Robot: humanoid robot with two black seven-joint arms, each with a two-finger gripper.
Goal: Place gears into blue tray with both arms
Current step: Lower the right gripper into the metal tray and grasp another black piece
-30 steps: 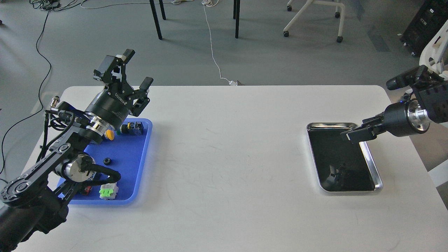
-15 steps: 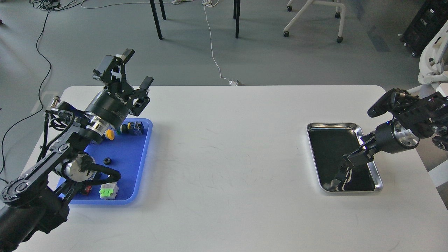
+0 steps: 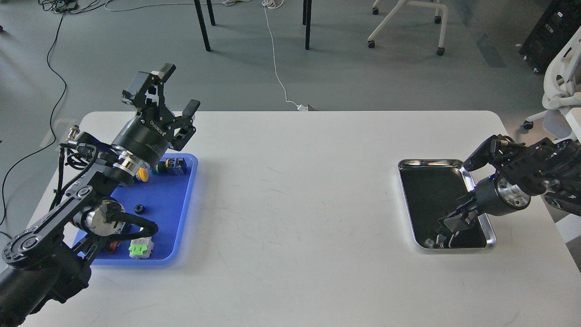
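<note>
Two trays sit well apart on the white table [image 3: 290, 218]: the blue tray [image 3: 174, 213] at the left and a metal tray [image 3: 481, 227] with a black bottom at the right. One gear [image 3: 139, 209] lies on the blue tray near its middle, a small black ring clear of the other parts. Near it on the same tray are a yellow button switch [image 3: 142, 174], a black and yellow switch [image 3: 174, 165] at the far edge, a green switch [image 3: 139, 249] and a red one [image 3: 111, 246] at the near edge. The left gripper [image 3: 179, 93] is raised above the far corner of the blue tray, fingers spread wide and holding nothing. The right gripper [image 3: 445, 230] reaches down into the near end of the metal tray; it is dark against the black bottom, so I cannot tell how far it is parted or whether it holds anything.
</note>
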